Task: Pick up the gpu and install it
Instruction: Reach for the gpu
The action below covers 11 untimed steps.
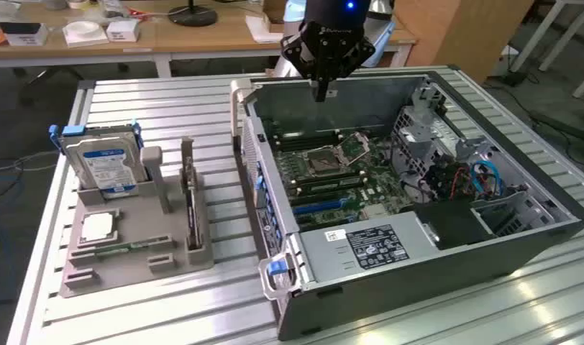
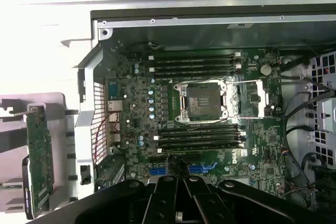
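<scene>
gpu (image 1: 188,198) is a thin flat card standing on its long edge in a slot of the grey holder (image 1: 129,266), with a pale upright piece at its far end. In the wrist view its face (image 2: 39,153) is a green circuit board with small components. It sits outside the computer case (image 1: 522,237), just beside the case's perforated end wall, on the exterior view's left. The gripper (image 1: 321,92) hangs above the far side of the open case, well apart from the gpu. Its fingers are drawn narrow, pressed together and holding nothing, and the same shows in the wrist view (image 2: 178,182). Under it lies the motherboard (image 1: 321,180) with a CPU socket (image 2: 205,102), dark memory slots on both sides of the socket, and blue slots near the fingertips. The hard drive (image 1: 105,165) with its blue-white label stands upright in the same holder, left of the gpu, with a holder post between them. The case's end wall stands between the gpu and the motherboard. Everything rests on a slatted metal table (image 1: 157,108).
</scene>
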Each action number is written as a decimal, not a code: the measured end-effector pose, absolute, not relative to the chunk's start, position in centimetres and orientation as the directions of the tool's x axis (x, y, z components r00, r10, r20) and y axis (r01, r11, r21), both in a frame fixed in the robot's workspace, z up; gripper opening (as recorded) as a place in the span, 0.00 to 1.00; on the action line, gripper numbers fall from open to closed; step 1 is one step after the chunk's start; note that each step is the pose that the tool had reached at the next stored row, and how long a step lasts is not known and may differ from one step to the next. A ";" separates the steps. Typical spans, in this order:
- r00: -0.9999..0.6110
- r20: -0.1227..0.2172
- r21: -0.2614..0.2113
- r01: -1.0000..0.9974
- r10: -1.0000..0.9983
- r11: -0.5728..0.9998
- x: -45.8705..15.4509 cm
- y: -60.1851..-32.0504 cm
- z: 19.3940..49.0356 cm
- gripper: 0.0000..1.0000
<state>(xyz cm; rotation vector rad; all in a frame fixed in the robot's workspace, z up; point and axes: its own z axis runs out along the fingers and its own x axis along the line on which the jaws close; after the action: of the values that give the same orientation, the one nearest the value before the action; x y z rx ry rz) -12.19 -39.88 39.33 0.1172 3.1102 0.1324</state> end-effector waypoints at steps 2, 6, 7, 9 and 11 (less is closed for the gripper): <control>-0.997 -0.023 0.086 0.074 0.076 0.994 -12.2 -39.9 39.3 0.10; -0.997 -0.024 0.086 0.074 0.076 0.994 -12.2 -39.9 39.3 0.10; -0.997 -0.024 0.086 0.074 0.076 0.994 -12.2 -39.9 39.3 0.10; -0.997 -0.024 0.086 0.074 0.076 0.994 -12.3 -39.9 39.3 0.10; -0.997 -0.024 0.086 0.074 0.076 0.994 -12.3 -39.9 39.3 0.10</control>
<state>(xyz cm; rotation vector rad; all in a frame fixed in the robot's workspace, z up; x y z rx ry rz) -12.32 -39.88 39.33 0.1172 3.1096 0.1327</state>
